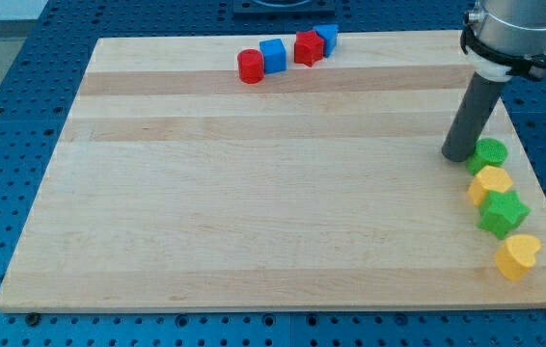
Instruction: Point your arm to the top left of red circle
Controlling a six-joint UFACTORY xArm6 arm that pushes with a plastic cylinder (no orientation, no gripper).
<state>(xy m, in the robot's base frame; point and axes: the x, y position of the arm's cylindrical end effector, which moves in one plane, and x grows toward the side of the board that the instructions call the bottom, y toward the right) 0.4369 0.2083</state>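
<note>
The red circle block (250, 66) lies near the top edge of the wooden board (254, 193), at the left end of a short row. Right of it sit a blue cube (273, 55), a red star-like block (308, 47) and a second blue block (327, 38). My tip (457, 155) rests on the board at the view's right, far right of and below the red circle. It stands just left of a green circle block (490, 154).
Down the board's right edge below the green circle lie a yellow block (491, 183), a green star block (502, 213) and a yellow heart block (517, 255). The board sits on a blue perforated table (22, 116).
</note>
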